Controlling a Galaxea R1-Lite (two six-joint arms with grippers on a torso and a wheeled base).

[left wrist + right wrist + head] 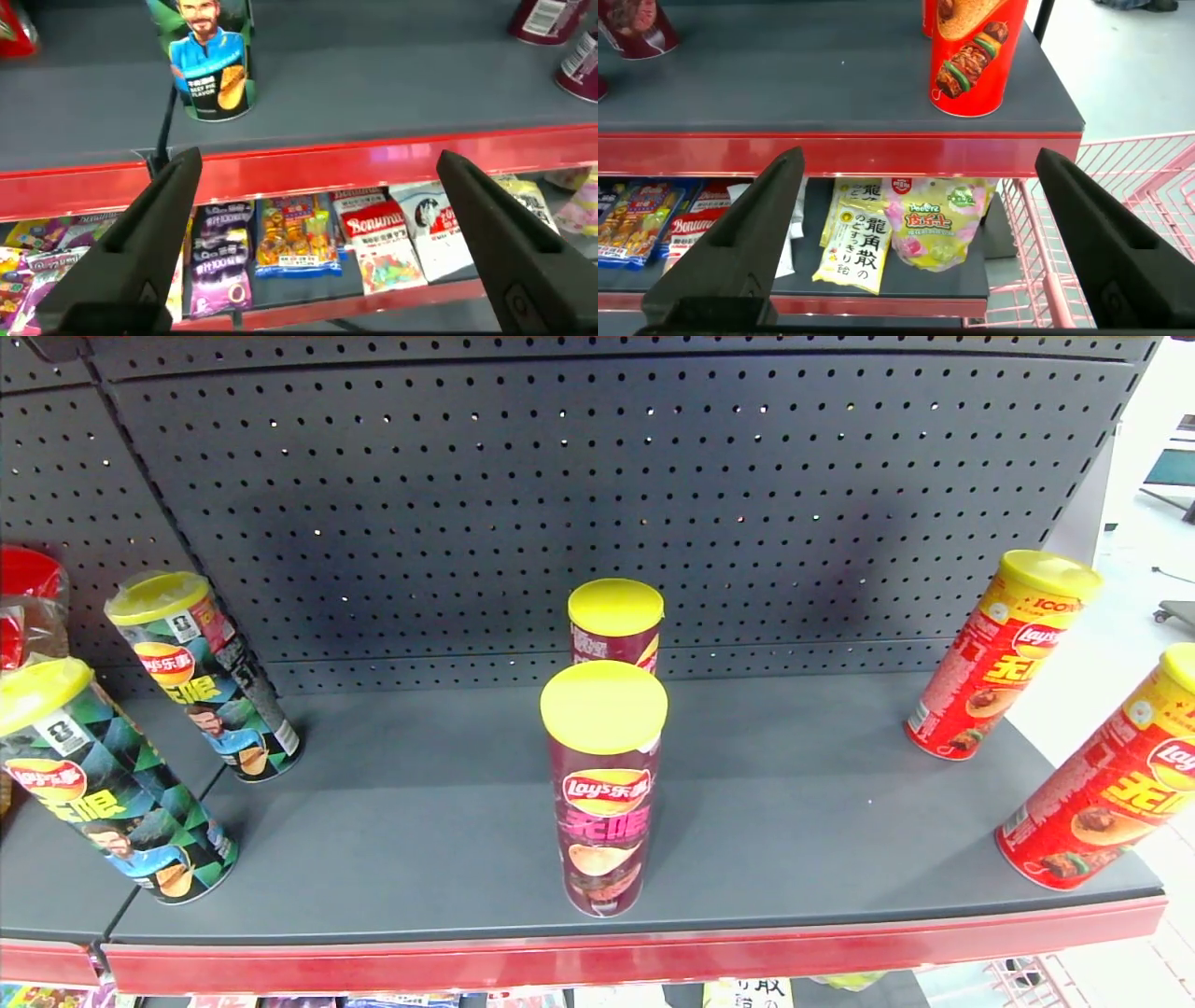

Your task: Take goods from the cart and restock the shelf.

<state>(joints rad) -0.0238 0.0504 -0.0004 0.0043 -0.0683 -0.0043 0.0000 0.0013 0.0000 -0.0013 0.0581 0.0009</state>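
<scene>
Left gripper [322,252]: jaws spread wide, nothing between. Green-blue chip can [210,56] stands on shelf [374,84] beyond red shelf edge [327,163]. Right gripper [915,252]: jaws spread, empty. Red chip can [971,51] just behind red shelf edge, pink cart [1148,177] below it. Maroon can [605,784] upright near red shelf edge, second maroon can [616,621] behind. Snack packets [299,238] on tier under red shelf edge.

A dark perforated back panel [597,476] rises ahead of the right hand [915,159]. To that hand's outer side lies pale, brightly lit floor [1130,65], with a wheeled furniture base [1174,609] farther off.
</scene>
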